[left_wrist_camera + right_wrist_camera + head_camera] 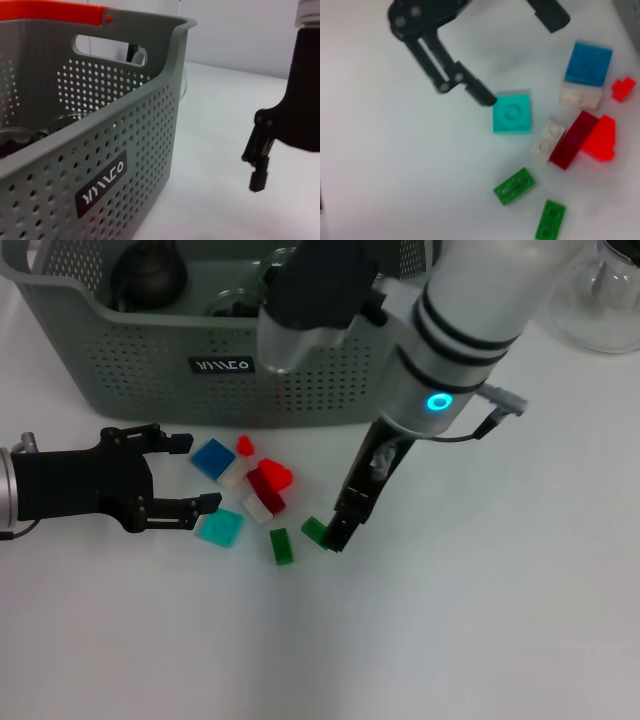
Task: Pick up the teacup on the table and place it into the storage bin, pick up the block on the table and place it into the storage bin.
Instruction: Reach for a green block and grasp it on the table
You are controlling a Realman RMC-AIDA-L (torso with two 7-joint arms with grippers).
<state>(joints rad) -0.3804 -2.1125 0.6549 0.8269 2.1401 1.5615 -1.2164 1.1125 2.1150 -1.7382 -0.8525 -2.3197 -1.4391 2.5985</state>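
The grey-green storage bin point(150, 370) stands at the back of the table and fills the left wrist view point(125, 135). Loose blocks lie in front of it: blue point(211, 457), red point(274, 474), teal point(219, 528) and two green ones point(282, 546) point(314, 530). My right gripper point(337, 530) points down right beside the right-hand green block. My left gripper point(198, 473) is open and empty, low at the left of the blocks, its lower fingertip point(482, 96) next to the teal block point(512, 113). No teacup shows on the table.
Dark and glass items point(148, 275) lie inside the bin. A clear glass vessel point(605, 300) stands at the back right. The bin has an orange handle point(55, 12). White table spreads in front of the blocks.
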